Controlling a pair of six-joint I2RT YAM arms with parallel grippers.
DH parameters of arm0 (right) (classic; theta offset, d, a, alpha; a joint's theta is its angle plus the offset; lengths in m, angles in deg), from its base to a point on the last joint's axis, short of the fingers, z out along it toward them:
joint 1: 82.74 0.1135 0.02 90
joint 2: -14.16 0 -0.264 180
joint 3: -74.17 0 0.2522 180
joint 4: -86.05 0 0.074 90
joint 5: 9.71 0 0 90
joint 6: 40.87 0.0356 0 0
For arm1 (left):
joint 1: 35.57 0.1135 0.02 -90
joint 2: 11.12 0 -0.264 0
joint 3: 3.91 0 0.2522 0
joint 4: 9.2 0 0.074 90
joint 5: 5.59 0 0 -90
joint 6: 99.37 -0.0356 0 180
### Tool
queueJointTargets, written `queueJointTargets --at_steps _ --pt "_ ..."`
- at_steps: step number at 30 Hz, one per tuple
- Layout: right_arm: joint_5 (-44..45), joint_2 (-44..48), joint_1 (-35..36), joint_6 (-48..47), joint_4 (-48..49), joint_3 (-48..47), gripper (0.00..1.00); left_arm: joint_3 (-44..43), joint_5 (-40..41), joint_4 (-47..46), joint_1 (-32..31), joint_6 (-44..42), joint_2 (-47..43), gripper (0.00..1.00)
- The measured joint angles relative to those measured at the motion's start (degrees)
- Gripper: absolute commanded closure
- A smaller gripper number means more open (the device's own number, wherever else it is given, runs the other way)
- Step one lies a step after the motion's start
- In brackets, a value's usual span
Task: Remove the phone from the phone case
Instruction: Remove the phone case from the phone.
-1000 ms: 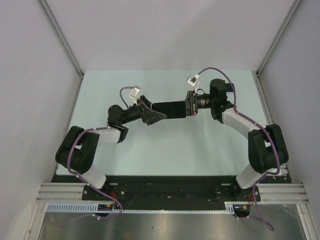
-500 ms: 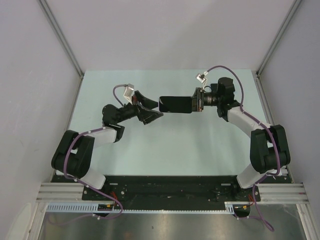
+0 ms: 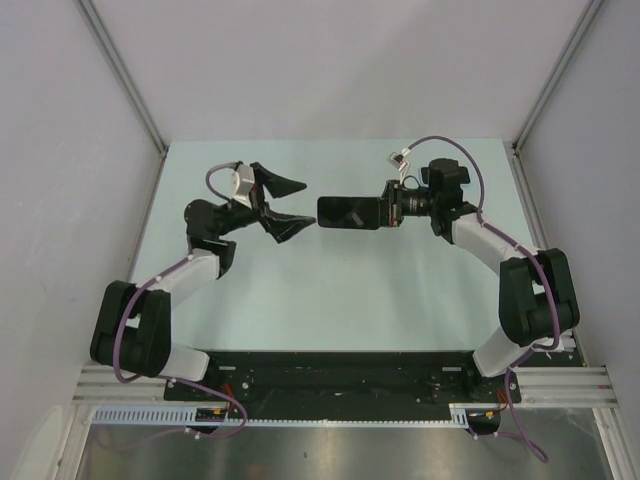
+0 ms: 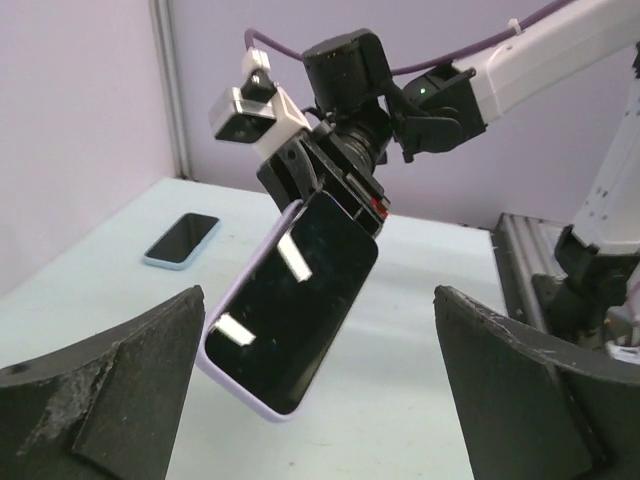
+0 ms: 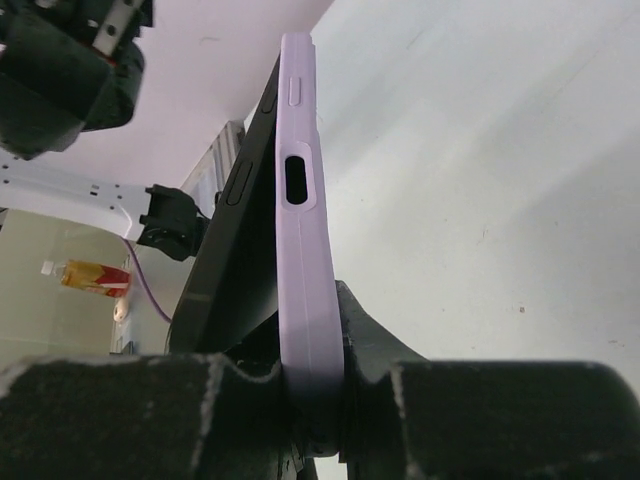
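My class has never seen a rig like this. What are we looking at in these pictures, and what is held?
Two robot arms stand at a pale table, each ending in a two-finger gripper. One picture looks down from above; the other two come from cameras on the wrists. The right gripper is shut on a lilac phone case with a dark phone in it, held in the air. The left gripper is open, facing it without touching. A second phone lies flat on the table.
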Motion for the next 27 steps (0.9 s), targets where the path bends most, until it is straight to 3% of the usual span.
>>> queueJointTargets --at_steps 16,27 --pt "8.17 -5.51 4.94 -6.38 -11.93 -2.78 1.0 -0.66 0.79 26.69 1.09 -30.38 -7.8 0.0" --pt "8.9 -9.86 10.67 -10.71 -18.86 -5.25 1.0 0.85 9.94 41.11 -8.33 -52.87 -9.7 0.0"
